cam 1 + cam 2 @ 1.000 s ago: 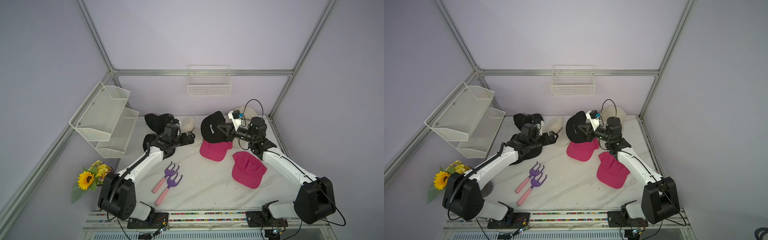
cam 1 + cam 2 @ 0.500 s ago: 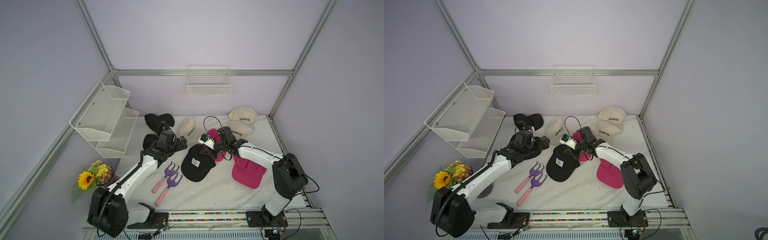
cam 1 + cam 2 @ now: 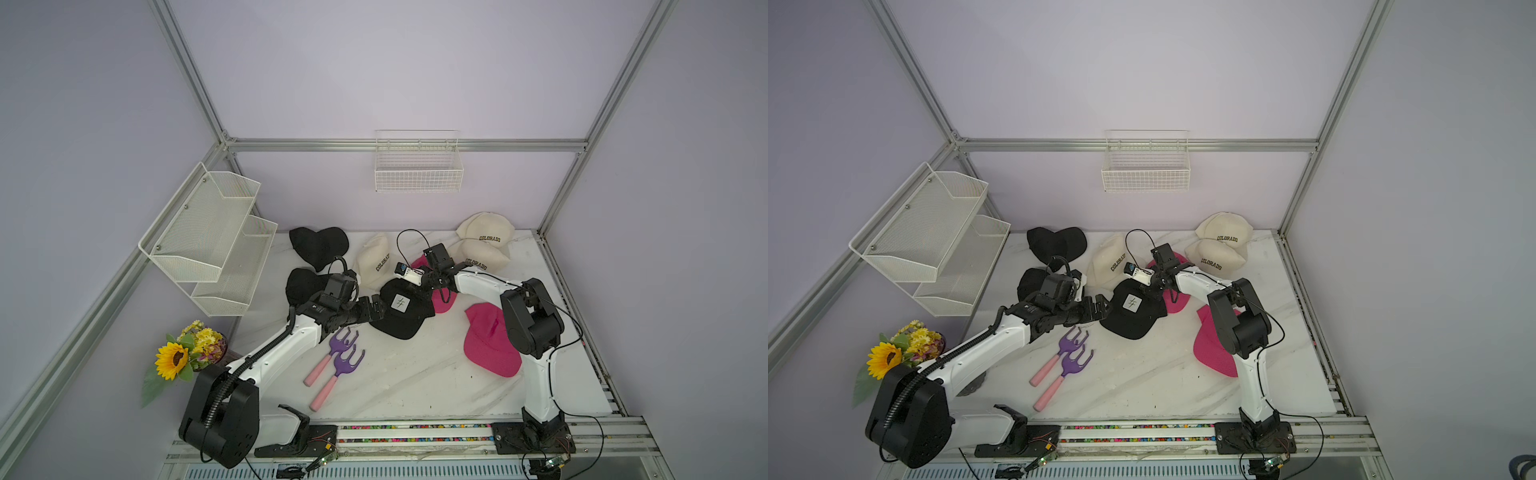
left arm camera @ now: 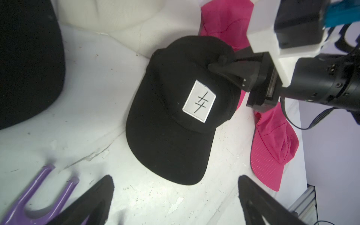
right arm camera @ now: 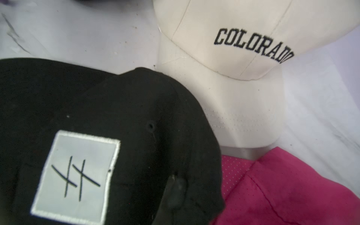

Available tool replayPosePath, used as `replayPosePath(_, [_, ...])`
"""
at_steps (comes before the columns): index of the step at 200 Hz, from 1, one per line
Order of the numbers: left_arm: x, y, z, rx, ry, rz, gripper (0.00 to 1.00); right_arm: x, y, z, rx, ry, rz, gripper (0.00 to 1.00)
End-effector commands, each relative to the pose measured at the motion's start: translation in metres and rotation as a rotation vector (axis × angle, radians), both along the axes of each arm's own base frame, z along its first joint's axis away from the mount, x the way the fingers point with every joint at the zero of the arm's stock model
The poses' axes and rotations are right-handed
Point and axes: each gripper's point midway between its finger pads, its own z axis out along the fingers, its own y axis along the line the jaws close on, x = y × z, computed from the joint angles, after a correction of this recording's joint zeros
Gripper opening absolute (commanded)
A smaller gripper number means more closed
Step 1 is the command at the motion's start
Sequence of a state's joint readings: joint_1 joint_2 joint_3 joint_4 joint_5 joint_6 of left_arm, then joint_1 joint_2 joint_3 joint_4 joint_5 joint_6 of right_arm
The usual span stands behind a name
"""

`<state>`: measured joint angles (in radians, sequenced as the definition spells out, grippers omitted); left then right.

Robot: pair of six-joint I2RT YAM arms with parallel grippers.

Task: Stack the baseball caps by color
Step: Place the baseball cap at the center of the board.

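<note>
black patch cap (image 4: pixel 165 136), crown in tight pinch of right gripper (image 4: pixel 216 63)

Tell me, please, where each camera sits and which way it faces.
Top views: above the front edge, looking down at the table; left arm, right arm whole.
Left wrist: on that arm, facing the patched black cap; left gripper open, right gripper shut on its crown.
Right wrist: close over that cap, cream COLORADO cap, pink cap; one own finger shows.
Shared: all show the patched black cap.
</note>
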<state>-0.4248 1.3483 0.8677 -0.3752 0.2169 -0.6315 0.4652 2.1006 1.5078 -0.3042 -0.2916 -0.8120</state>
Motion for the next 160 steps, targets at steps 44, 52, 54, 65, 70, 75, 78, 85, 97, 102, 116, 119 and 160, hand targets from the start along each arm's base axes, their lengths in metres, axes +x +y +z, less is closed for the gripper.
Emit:
replayPosePath(44, [0.018, -0.002, 0.020, 0.027, -0.074, 0.057, 1.00, 0.013, -0.012, 0.062, -0.103, -0.248, 0.136, 0.00])
replayPosePath(52, [0.018, 0.007, 0.034, 0.021, -0.131, 0.103, 1.00, -0.002, -0.008, 0.061, -0.093, -0.242, 0.181, 0.00])
replayPosePath(54, [0.018, 0.010, 0.037, 0.022, -0.146, 0.115, 1.00, -0.005, -0.007, 0.061, -0.090, -0.239, 0.188, 0.00])
replayPosePath(65, [0.017, 0.023, 0.049, 0.023, -0.205, 0.164, 1.00, -0.016, -0.004, 0.058, -0.093, -0.230, 0.207, 0.00])
replayPosePath(70, [0.016, 0.028, 0.052, 0.019, -0.219, 0.176, 1.00, -0.019, -0.003, 0.056, -0.110, -0.227, 0.208, 0.00])
replayPosePath(75, [0.015, 0.030, 0.053, 0.016, -0.219, 0.181, 1.00, -0.020, -0.002, 0.055, -0.127, -0.231, 0.207, 0.00])
replayPosePath(78, [0.014, 0.032, 0.053, 0.014, -0.217, 0.182, 1.00, -0.019, -0.002, 0.052, -0.142, -0.231, 0.202, 0.00])
replayPosePath(85, [0.013, 0.033, 0.051, 0.014, -0.203, 0.180, 1.00, -0.018, -0.001, 0.049, -0.162, -0.232, 0.198, 0.00])
replayPosePath(97, [0.011, 0.031, 0.048, 0.016, -0.175, 0.163, 1.00, -0.016, -0.001, 0.039, -0.199, -0.220, 0.205, 0.00])
replayPosePath(102, [0.010, 0.029, 0.047, 0.011, -0.162, 0.150, 1.00, -0.016, -0.001, 0.035, -0.222, -0.221, 0.213, 0.00])
replayPosePath(116, [0.009, 0.022, 0.045, 0.005, -0.140, 0.105, 1.00, -0.009, -0.003, 0.023, -0.277, -0.231, 0.209, 0.00])
replayPosePath(119, [0.009, 0.020, 0.044, 0.003, -0.138, 0.099, 1.00, -0.007, -0.003, 0.021, -0.286, -0.236, 0.207, 0.00])
replayPosePath(160, [0.012, 0.026, 0.028, 0.014, -0.091, 0.136, 1.00, 0.027, 0.017, 0.047, -0.309, -0.401, 0.216, 0.02])
